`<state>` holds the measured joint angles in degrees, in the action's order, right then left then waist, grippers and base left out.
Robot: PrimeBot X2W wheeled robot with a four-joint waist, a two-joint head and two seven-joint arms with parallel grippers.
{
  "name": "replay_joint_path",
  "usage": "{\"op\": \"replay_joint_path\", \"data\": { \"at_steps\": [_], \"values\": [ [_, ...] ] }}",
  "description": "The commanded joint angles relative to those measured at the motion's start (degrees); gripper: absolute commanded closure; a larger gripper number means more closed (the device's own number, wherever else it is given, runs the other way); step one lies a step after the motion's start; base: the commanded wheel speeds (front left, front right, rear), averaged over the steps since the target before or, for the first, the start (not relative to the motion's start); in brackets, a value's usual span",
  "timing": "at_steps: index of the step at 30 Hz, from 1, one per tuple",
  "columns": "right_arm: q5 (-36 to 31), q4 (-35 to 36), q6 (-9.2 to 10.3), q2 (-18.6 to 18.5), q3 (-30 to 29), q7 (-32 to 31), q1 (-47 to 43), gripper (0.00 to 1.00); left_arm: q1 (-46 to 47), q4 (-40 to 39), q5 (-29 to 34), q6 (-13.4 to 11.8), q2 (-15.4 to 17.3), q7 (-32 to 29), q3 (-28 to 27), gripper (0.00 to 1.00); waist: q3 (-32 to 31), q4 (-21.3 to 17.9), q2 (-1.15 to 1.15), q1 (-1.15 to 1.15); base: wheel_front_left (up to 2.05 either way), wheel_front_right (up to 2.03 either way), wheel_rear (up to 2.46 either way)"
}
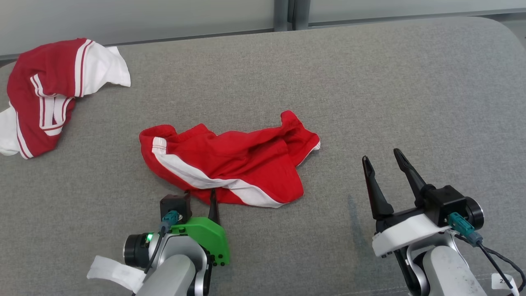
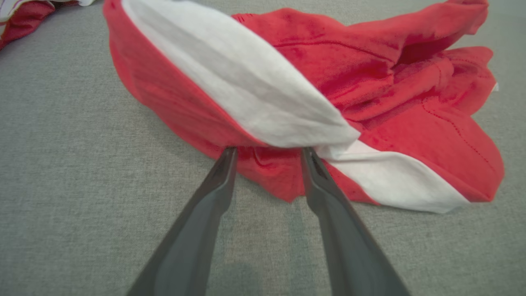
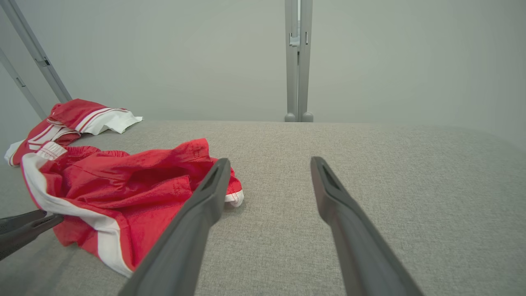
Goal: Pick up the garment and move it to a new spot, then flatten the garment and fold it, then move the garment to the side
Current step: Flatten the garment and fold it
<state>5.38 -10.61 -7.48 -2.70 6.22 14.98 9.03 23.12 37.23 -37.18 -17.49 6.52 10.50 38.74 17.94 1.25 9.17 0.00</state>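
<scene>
The garment point(image 1: 230, 164), red shorts with a white side stripe, lies crumpled in the middle of the grey padded surface point(image 1: 411, 82). My left gripper point(image 1: 201, 197) is at its near edge. In the left wrist view the garment point(image 2: 370, 82) is close up, and my left gripper point(image 2: 269, 150) has its fingers apart, their tips tucked under the white stripe's fold with red cloth lying between them. My right gripper point(image 1: 382, 155) is open over bare surface to the right of the garment, holding nothing. The right wrist view shows my right gripper point(image 3: 270, 161) beside the garment point(image 3: 123, 185).
A second red and white garment point(image 1: 45, 94) lies bunched at the far left corner of the surface. Grey wall panels with a vertical post point(image 3: 298, 61) stand behind the rear edge. Bare surface stretches to the right and far side.
</scene>
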Motion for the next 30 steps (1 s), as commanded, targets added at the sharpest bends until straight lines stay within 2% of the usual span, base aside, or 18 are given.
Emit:
{"op": "replay_joint_path", "data": {
  "at_steps": [1, 7, 18, 23, 30],
  "values": [
    [-0.3, -0.2, -0.02, -0.2, -0.3, 0.2, -1.0, 0.0, -1.3, -0.7, -0.2, -0.4, 0.9, 0.4, -0.1, 0.0, -0.6, 0.1, 0.0, 0.0, 0.0, 0.0, 0.0],
    [-0.5, 0.0, -0.02, -0.2, -1.0, 0.2, -2.3, 0.0, -3.7, -4.3, 0.0, -0.9, 2.8, 1.2, -0.3, 0.0, -1.5, 0.3, 0.0, 0.0, 0.0, 0.0, 0.0],
    [0.0, -1.5, -0.02, -0.2, 0.3, 0.2, -4.9, 0.0, -10.2, -20.7, 1.6, -5.5, 8.8, 3.8, -3.8, 0.0, -2.7, 1.5, 0.0, 0.0, 0.0, 0.0, 0.0],
    [0.7, -7.2, -0.02, -0.2, 4.4, 0.2, -3.3, 0.0, -11.7, -26.6, 2.7, -6.7, 10.1, 4.3, -5.7, 0.0, -2.7, 3.4, 0.0, 0.0, 0.0, 0.0, 0.0],
    [3.7, -15.7, -0.02, -0.2, 7.8, 0.2, 1.5, 0.0, -12.2, -29.0, 3.3, -7.3, 10.1, 4.6, -6.7, 0.0, -1.2, 7.6, 0.0, 0.0, 0.0, 0.0, 0.0]
  ]
}}
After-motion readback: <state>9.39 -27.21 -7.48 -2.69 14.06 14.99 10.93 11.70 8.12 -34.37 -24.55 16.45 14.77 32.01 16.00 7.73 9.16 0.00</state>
